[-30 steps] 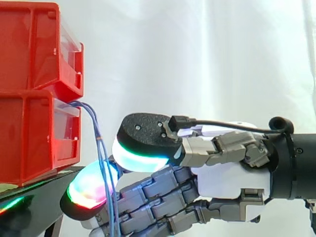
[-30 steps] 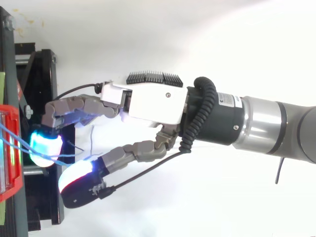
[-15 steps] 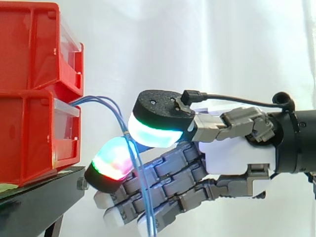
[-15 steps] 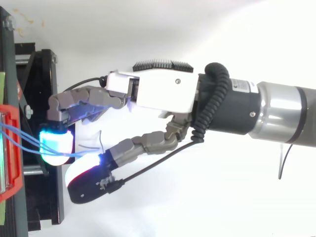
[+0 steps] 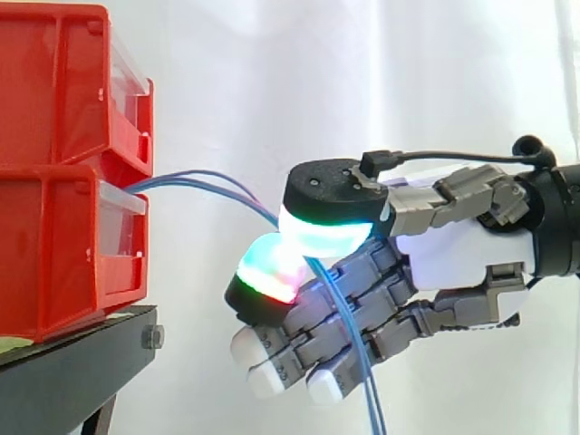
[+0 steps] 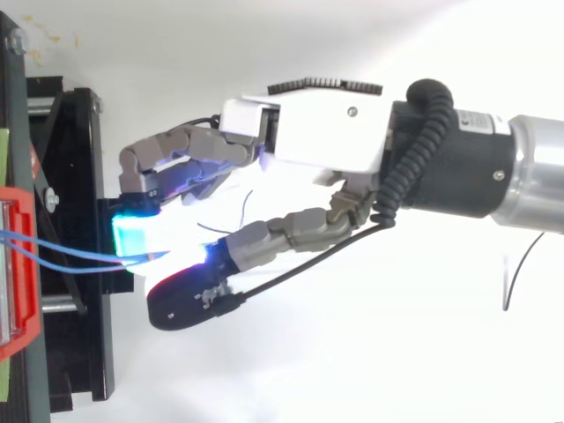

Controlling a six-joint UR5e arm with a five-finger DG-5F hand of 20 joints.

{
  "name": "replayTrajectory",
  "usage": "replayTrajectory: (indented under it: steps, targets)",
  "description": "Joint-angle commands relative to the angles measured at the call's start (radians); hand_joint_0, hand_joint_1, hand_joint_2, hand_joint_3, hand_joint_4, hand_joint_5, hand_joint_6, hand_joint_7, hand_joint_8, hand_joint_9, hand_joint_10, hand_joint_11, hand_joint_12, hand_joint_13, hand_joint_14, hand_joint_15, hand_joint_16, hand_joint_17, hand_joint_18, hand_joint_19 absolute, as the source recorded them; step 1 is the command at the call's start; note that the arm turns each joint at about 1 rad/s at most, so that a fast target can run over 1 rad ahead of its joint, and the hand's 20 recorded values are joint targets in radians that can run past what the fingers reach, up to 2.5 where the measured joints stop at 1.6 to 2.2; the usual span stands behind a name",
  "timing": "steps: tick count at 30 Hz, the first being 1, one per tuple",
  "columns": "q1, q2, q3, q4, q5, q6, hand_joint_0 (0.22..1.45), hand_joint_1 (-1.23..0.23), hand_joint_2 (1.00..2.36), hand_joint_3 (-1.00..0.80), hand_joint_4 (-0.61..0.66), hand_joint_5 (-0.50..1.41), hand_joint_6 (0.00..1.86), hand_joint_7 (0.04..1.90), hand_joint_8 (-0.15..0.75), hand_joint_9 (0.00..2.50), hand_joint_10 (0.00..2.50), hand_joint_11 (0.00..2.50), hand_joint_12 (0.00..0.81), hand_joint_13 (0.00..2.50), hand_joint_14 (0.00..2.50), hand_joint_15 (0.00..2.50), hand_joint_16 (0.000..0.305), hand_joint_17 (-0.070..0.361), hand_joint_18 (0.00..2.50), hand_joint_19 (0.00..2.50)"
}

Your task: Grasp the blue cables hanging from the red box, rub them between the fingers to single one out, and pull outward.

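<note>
Two stacked red bins (image 5: 68,163) stand at the left on a black stand (image 5: 72,358). Thin blue cables (image 5: 208,184) leave the lower bin's front, run right and pass between the thumb pad and a finger pad, then hang down (image 5: 362,381) below the hand. My hand (image 5: 449,249) sits right of the bins, its thumb and a curled finger pinching the cables. From above, the cables (image 6: 62,251) stretch from the red bin (image 6: 16,264) to the glowing fingertips (image 6: 137,236) of the hand (image 6: 326,141).
A white curtain (image 5: 362,82) hangs behind everything. The black stand (image 6: 75,220) lies left of the fingertips in the top view. The arm (image 6: 493,167) reaches in from the right.
The hand has moved right, away from the bins, and risen slightly. The cables it pinches now stretch out nearly level from the lower bin instead of hanging straight down.
</note>
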Motion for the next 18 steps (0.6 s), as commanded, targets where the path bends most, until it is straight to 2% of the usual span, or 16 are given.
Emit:
replayTrajectory:
  steps: [1, 8, 10, 18]
  targets:
    - [-0.004, 0.018, 0.000, -0.053, -0.002, 0.008, 0.61, -0.76, 1.01, -0.34, 0.23, -0.14, 0.73, 1.05, 0.247, 0.65, 0.01, 0.26, 0.335, 0.58, 0.01, 0.18, 0.044, 0.098, 0.61, 0.45]
    - [-0.010, 0.028, 0.000, -0.090, -0.010, 0.026, 0.61, -0.82, 1.01, -0.38, 0.23, -0.16, 0.78, 0.99, 0.247, 0.65, 0.01, 0.28, 0.337, 0.59, 0.01, 0.18, 0.044, 0.100, 0.62, 0.46]
    - [-0.010, 0.028, 0.000, -0.100, -0.014, 0.032, 0.58, -0.77, 1.00, -0.49, 0.24, -0.15, 0.77, 0.99, 0.252, 0.67, 0.01, 0.30, 0.338, 0.59, 0.01, 0.18, 0.045, 0.100, 0.62, 0.46]
    - [-0.010, 0.030, 0.000, -0.110, -0.016, 0.034, 0.56, -0.65, 1.00, -0.49, 0.25, -0.13, 0.73, 1.03, 0.257, 0.68, 0.01, 0.29, 0.341, 0.59, 0.01, 0.19, 0.045, 0.101, 0.61, 0.47]
